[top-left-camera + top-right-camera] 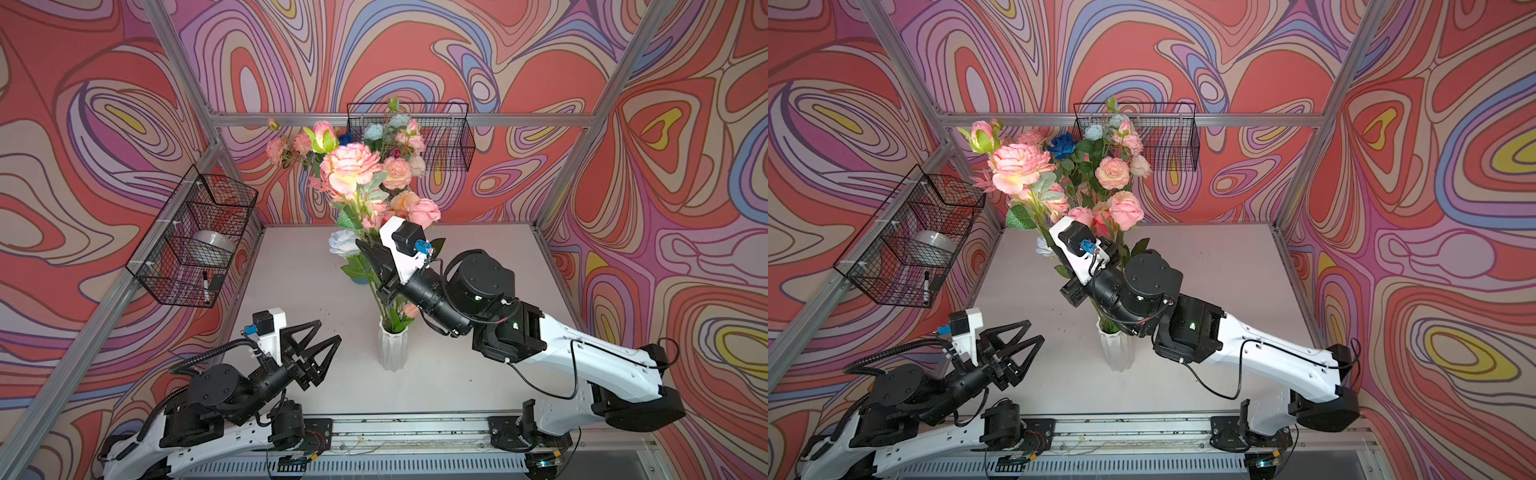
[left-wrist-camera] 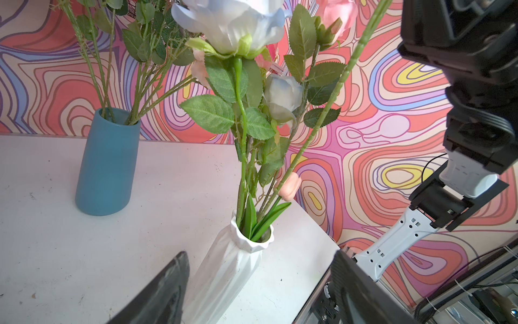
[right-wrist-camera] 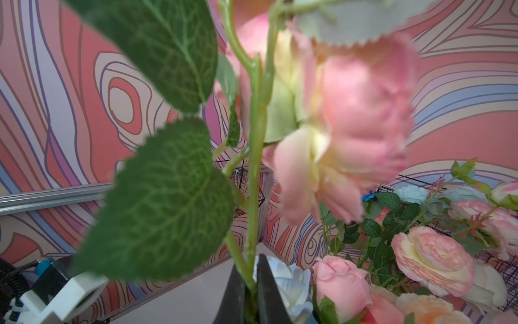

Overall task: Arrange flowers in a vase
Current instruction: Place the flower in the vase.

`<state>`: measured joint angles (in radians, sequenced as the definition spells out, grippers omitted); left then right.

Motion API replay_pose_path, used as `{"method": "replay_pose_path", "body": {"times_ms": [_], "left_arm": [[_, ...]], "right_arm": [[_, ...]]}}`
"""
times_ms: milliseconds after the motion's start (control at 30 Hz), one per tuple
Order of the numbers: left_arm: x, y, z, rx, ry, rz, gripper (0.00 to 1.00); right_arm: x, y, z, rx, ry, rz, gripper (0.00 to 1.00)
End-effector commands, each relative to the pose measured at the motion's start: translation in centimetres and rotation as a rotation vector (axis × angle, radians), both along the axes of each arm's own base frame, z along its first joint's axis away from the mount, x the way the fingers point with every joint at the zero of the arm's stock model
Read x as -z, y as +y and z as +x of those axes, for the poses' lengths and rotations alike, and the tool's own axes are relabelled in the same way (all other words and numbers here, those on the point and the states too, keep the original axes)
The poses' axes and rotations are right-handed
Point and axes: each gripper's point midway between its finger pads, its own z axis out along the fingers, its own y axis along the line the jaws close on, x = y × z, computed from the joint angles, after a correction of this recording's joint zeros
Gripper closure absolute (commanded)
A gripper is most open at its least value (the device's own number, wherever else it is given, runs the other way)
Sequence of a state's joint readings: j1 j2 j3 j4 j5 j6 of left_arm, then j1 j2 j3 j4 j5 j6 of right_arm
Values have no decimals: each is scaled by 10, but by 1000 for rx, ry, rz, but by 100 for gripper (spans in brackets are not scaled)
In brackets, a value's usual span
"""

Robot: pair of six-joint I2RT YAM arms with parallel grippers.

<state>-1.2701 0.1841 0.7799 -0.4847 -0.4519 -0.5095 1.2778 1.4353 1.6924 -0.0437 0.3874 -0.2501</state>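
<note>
table (image 1: pixel 478 332): pale, scuffed | white vase (image 1: pixel 392 347) near middle | blue vase (image 2: pixel 108 162) behind

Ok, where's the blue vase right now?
In the left wrist view the blue vase stands on the table, behind the white vase, holding several stems.

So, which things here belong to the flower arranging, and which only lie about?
Job:
- large pink peony-like flower, in right pincer
- white ribbed ceramic vase
- blue ceramic vase

Lying about:
- black wire baskets
- black marker pen
</note>
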Motion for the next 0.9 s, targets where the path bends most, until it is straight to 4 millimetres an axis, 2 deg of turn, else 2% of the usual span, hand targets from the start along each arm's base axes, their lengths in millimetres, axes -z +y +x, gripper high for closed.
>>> {"method": "replay_pose_path", "body": {"times_ms": [0, 200, 433, 467, 500, 600, 633, 667, 700, 867], "left_arm": [[4, 6, 1, -20, 8, 8, 18], [6, 8, 1, -25, 8, 2, 18], [6, 7, 1, -23, 11, 2, 18], [6, 7, 2, -23, 12, 4, 18], [6, 7, 2, -23, 14, 3, 18], [5, 8, 3, -36, 13, 5, 17], [5, 9, 4, -41, 13, 10, 17], [5, 9, 5, -48, 13, 13, 16], [5, 11, 7, -64, 18, 15, 17], [9, 25, 16, -159, 20, 19, 16]], "right_arm": [[0, -3, 3, 24, -1, 33, 100], [12, -1, 0, -4, 41, 43, 100], [56, 2, 9, 38, 122, -14, 100], [62, 0, 9, 41, 141, -20, 89], [68, -2, 8, 37, 159, -26, 73], [74, -12, 3, 22, 198, -8, 49], [75, -15, 1, 12, 207, -5, 25], [74, -20, -1, 3, 220, 6, 8], [73, -25, -4, -6, 228, 18, 2], [74, -45, -21, -80, 255, 49, 2]]}}
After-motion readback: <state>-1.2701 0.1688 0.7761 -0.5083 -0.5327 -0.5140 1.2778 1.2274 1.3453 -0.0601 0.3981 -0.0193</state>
